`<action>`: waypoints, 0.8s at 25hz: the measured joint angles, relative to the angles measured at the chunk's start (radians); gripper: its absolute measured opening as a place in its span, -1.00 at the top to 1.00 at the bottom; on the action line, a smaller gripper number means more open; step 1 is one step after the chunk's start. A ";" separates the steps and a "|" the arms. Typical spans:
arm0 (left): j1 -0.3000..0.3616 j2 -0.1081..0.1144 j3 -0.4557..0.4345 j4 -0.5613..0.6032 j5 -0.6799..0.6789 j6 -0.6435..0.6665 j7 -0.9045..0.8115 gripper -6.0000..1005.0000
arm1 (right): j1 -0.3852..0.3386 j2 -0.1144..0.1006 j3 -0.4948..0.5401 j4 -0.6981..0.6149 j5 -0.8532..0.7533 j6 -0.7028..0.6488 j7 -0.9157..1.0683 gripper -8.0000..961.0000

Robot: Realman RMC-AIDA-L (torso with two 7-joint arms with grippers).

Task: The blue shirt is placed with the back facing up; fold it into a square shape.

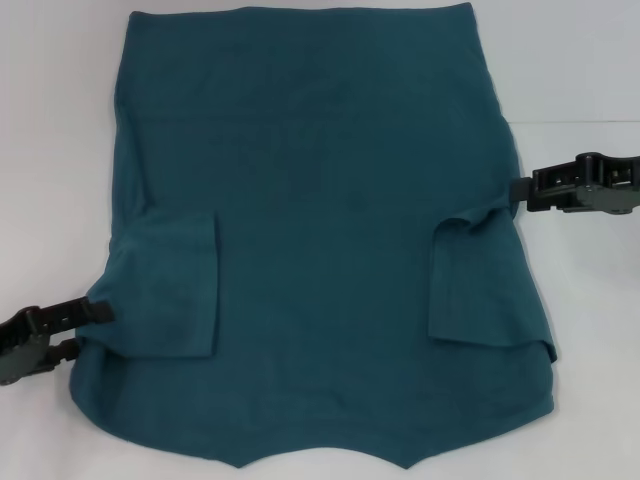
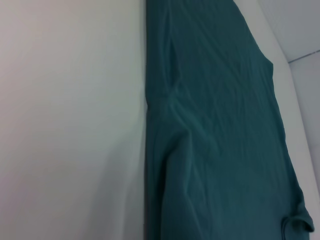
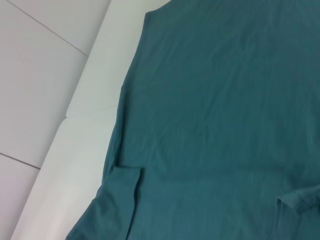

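The blue shirt [image 1: 320, 220] lies flat on the white table [image 1: 50, 150], plain side up, with both short sleeves folded inward onto the body. It also fills part of the left wrist view [image 2: 215, 130] and the right wrist view [image 3: 220, 110]. My left gripper [image 1: 100, 311] is at the shirt's near left edge, beside the folded left sleeve [image 1: 170, 290], and is open. My right gripper [image 1: 516, 187] is at the shirt's right edge, above the folded right sleeve [image 1: 480, 280], and is part open at the edge, which puckers toward it.
Bare white table lies on both sides of the shirt. A seam in the table surface [image 1: 570, 122] runs behind the right gripper. The shirt's near edge reaches the bottom of the head view.
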 joint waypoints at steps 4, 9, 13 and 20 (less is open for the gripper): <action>0.017 0.000 -0.003 0.001 0.004 -0.010 -0.008 -0.53 | -0.001 0.000 0.001 0.000 0.000 0.000 0.000 0.07; 0.036 -0.001 -0.010 0.014 0.013 -0.015 -0.021 -0.53 | -0.004 0.000 0.001 0.000 0.000 -0.002 -0.001 0.07; 0.050 -0.004 -0.048 0.025 0.021 -0.018 -0.026 -0.52 | -0.004 0.000 0.001 0.000 0.000 -0.002 -0.001 0.06; 0.055 -0.005 -0.048 0.020 0.031 -0.021 -0.030 -0.51 | -0.003 0.000 0.002 0.000 0.000 0.000 -0.001 0.06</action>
